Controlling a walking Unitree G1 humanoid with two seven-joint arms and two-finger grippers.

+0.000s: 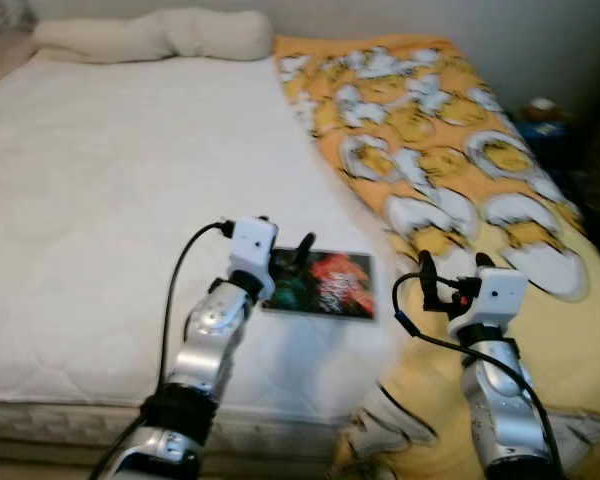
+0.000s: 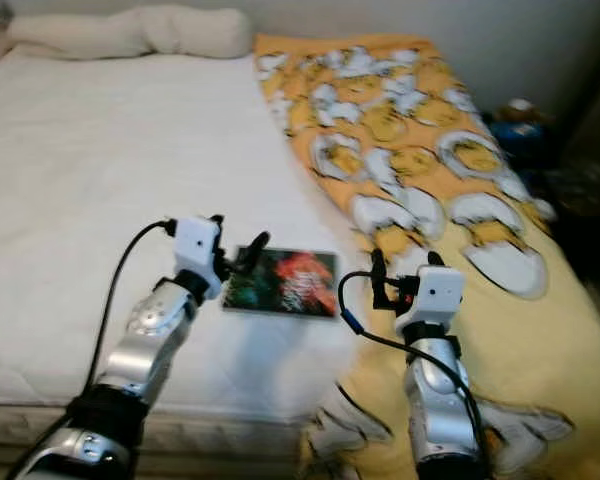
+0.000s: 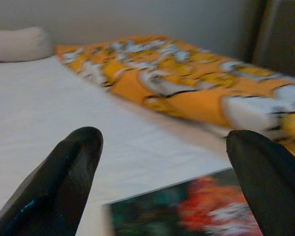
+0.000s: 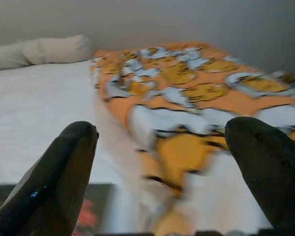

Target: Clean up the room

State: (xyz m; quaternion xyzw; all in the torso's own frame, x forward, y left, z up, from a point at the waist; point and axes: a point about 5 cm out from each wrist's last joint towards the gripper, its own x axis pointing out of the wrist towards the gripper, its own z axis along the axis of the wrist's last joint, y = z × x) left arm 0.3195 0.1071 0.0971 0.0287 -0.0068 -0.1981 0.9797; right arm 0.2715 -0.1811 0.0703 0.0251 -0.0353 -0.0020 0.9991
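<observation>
book [image 1: 320,284] is lying flat on the white bed [image 1: 100,200], near the front edge and just beside the orange blanket [image 1: 430,150]; it is looking like the stray item to clear away. its cover is showing dark greens and a red-orange splash, too blurred to read, and it is sitting thin and flush on the sheet, so lifting it will probably mean catching an edge. left end effector [image 1: 292,262] is hovering over the book's near-left corner with its fingers [image 3: 64,177] spread wide and holding nothing, the cover showing between them in the wrist view, likely lining up for that grasp. right end effector [image 1: 454,270] is standing just right of the book, over the blanket's edge, fingers likewise wide apart and empty. pillow [image 1: 160,35] is resting at the far head of the bed, against the wall.
</observation>
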